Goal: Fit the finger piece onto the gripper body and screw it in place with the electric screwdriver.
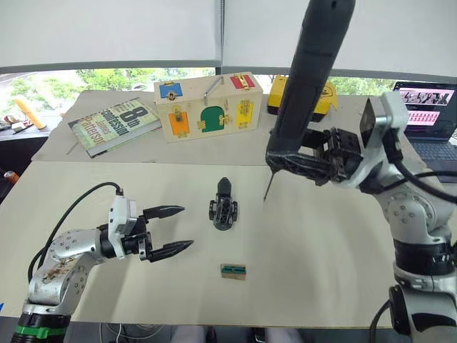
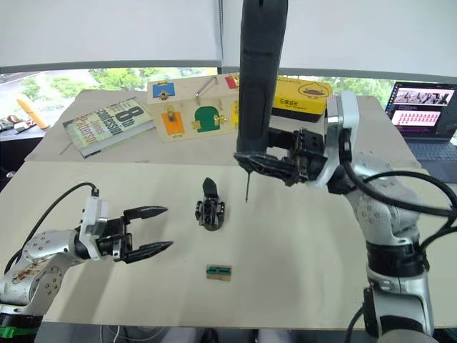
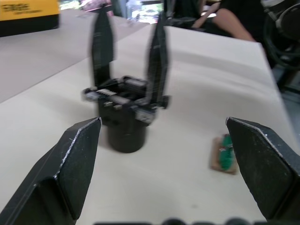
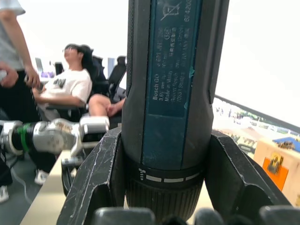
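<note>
Screwdriver (image 1: pixel 308 78) stands near upright in right gripper (image 1: pixel 314 161), bit down.

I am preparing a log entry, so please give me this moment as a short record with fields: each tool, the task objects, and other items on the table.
left tool: open, empty, low over the table, pointing toward the gripper body
right tool: shut on the electric screwdriver
electric screwdriver: held upright, bit down, tip above the table to the right of the gripper body
gripper body: on the table, between the two tools, not touched
small green block: on the table, nearer the robot than the gripper body
background: book, wooden latch box, yellow case, laptop
</note>
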Tool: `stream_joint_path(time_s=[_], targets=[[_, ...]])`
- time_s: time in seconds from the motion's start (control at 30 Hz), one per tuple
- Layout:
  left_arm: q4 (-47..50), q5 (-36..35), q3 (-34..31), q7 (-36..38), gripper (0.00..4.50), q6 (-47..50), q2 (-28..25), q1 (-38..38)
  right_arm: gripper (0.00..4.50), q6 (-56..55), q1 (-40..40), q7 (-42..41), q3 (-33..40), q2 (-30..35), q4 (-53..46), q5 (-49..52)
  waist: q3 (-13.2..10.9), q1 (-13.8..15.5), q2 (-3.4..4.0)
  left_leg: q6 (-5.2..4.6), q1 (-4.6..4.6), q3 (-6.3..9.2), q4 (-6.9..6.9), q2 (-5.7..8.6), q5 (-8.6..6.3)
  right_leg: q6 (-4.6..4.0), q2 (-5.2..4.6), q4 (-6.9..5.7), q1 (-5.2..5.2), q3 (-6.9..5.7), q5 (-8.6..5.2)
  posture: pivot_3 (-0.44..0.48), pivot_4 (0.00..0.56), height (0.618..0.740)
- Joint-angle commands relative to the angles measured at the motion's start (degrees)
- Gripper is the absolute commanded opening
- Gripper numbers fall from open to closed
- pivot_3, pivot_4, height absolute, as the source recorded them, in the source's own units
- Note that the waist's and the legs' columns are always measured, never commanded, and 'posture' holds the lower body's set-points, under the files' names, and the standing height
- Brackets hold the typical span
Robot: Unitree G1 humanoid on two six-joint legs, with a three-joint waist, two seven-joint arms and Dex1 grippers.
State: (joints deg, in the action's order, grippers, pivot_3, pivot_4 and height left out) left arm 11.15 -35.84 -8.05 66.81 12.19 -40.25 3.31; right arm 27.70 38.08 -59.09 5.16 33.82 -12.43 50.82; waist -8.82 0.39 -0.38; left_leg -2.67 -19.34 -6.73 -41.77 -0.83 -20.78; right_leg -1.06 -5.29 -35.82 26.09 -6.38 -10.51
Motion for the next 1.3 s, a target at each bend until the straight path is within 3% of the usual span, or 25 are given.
stream_joint_path(time_s=[0.03, 0.33, 0.53, 1.3], targets=[[-1.35, 0.01, -1.83, -0.81, 4.5, -0.8, 0.38, 2.49, 1.93, -0.54, 4.0, 0.09, -0.04, -2.33, 1.14, -0.13, 0.0, -0.07, 0.0, 0.0, 0.0, 0.0, 0.0, 0.0, 0.0, 0.0, 0.01, 0.0, 0.0, -0.01, 0.0, 0.0, 0.15, 0.74], [-4.1, 3.2, 0.3, -2.01, 4.5, -1.59, 2.51, 5.05, 1.93, -2.47, 7.87, 1.0, -4.3, -10.82, 3.62, -5.44, -0.02, -0.79, 0.03, 0.03, -0.05, -0.01, 0.01, 0.01, 0.01, 0.01, 0.04, -0.08, 0.01, -0.09, 0.0, 0.0, 0.15, 0.74], [-3.34, 3.73, 0.82, -1.99, 4.5, -1.33, 3.68, 2.76, 1.93, -4.75, 8.2, 1.39, -6.5, -15.3, 4.17, -9.23, -0.03, -1.34, 0.05, 0.05, -0.06, -0.01, 0.07, 0.02, 0.02, 0.02, 0.05, -0.15, 0.01, -0.18, 0.0, 0.0, 0.15, 0.74], [-12.49, 11.47, 7.03, -1.39, 4.5, -10.47, 9.41, 6.74, 1.93, -6.12, 7.87, -3.09, -11.83, -20.38, 7.83, -15.9, -0.04, -1.51, 0.07, 0.15, -0.05, -0.02, 0.07, 0.02, 0.07, 0.01, 0.1, -0.16, 0.01, -0.24, 0.0, 0.0, 0.15, 0.74]])
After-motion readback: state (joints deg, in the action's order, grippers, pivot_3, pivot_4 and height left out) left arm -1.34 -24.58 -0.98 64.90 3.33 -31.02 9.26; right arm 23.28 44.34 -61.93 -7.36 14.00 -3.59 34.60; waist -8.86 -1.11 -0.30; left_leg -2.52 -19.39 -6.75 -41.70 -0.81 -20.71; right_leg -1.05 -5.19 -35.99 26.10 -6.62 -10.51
